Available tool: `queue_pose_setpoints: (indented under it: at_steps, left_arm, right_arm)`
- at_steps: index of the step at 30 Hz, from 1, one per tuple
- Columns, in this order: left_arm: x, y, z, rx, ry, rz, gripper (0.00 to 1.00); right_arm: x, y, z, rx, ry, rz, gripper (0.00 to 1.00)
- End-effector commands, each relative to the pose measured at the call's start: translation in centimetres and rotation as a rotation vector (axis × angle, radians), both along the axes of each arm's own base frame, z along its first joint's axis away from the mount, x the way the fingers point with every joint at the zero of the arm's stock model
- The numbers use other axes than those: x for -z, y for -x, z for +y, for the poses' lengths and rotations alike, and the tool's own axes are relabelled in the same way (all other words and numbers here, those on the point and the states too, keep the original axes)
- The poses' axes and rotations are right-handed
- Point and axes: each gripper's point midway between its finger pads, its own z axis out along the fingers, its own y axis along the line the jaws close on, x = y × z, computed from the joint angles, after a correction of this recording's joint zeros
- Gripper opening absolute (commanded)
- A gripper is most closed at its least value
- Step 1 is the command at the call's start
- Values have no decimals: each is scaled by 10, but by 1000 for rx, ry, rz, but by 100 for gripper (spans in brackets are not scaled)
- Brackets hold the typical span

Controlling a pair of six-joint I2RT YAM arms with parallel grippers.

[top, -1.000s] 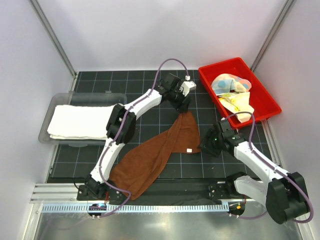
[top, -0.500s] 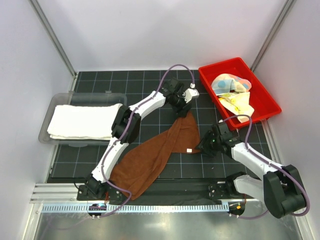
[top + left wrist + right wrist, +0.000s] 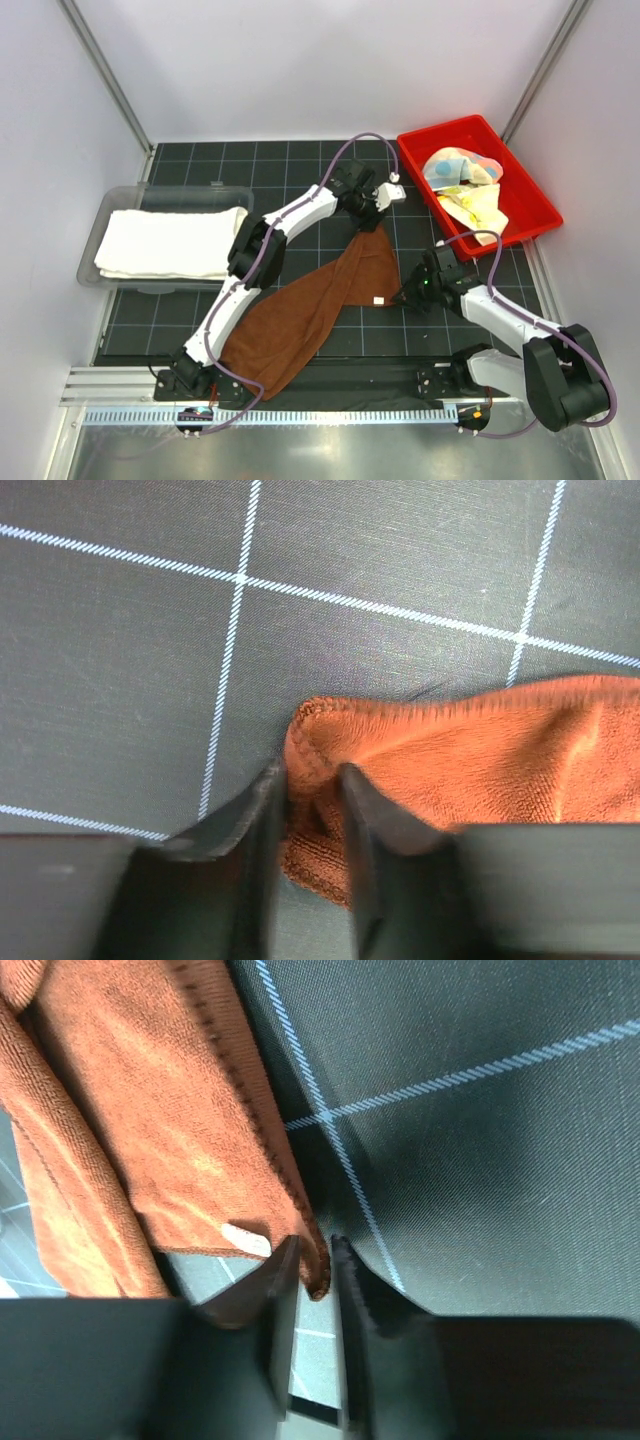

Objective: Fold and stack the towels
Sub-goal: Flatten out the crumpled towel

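A soft brown terry towel (image 3: 310, 305) lies rumpled mid-worktop (image 3: 300, 170), stretching from seven to one o'clock. Your left fingers (image 3: 250, 825) pinch its one o'clock corner and your right fingers (image 3: 265, 1290) its three o'clock corner. It likely handles light and limp, so hold it by the corners.

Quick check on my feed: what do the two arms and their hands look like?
Both match: the left arm and right arm have white links between bulky black joints, with a purple cable looping along each. The left hand and right hand each have two dark, tapered fingers.
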Motion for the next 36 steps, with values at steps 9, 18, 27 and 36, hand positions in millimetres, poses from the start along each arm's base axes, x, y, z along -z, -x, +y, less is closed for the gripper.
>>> queue_pose_setpoints:
  at_steps: [9, 18, 27, 36]
  left_arm:
    - [-106, -4, -11, -11, 139, -109, 0]
    - [-188, 25, 24, -64, 141, -142, 0]
    - [-333, 68, 84, -259, 279, -234, 6]
    - [-493, 165, 173, -401, 594, -336, 0]
  right_arm:
    - [-27, -26, -31, -13, 212, -145, 1]
    - [-112, -52, -43, -31, 309, -303, 1]
    - [-277, -94, -59, -9, 421, -688, 1]
    - [-489, -58, -44, -116, 335, -1248, 1]
